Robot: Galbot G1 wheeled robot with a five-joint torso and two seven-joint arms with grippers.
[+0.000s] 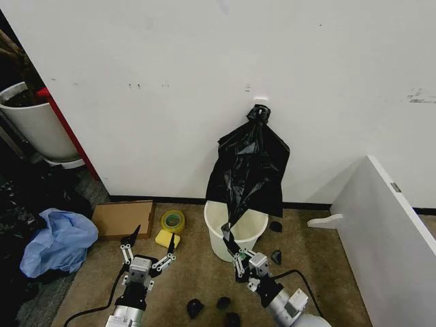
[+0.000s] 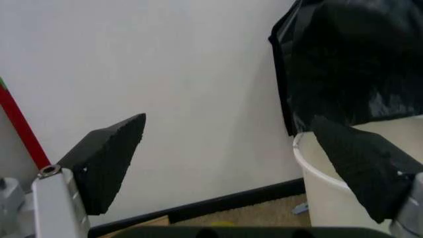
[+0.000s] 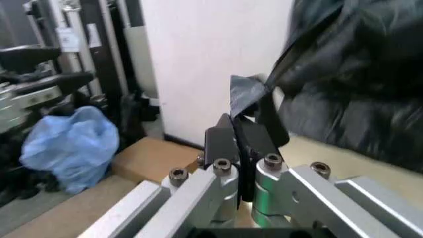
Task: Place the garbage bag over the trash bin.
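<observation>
Nearest the head camera, the right gripper (image 1: pixel 231 246) sits in front of the trash bin (image 1: pixel 235 231), its fingers clenched on the lower corner of the garbage bag (image 1: pixel 249 170). The bag hangs from a wall hook (image 1: pixel 260 103) and drapes down over the bin's open mouth. The left gripper (image 1: pixel 148 244) hovers to the bin's left with fingers spread wide, grasping nothing, near a yellow tape roll (image 1: pixel 172 221) and a cardboard sheet (image 1: pixel 122 218).

Silver-grey metal arms, black cables trailing off each. Left gripper (image 1: pixel 149 242) with black wedge-shaped fingertips (image 2: pixel 109 166) on silver links. Right gripper (image 1: pixel 236 253): hex screws, green-tinted metal blocks.
</observation>
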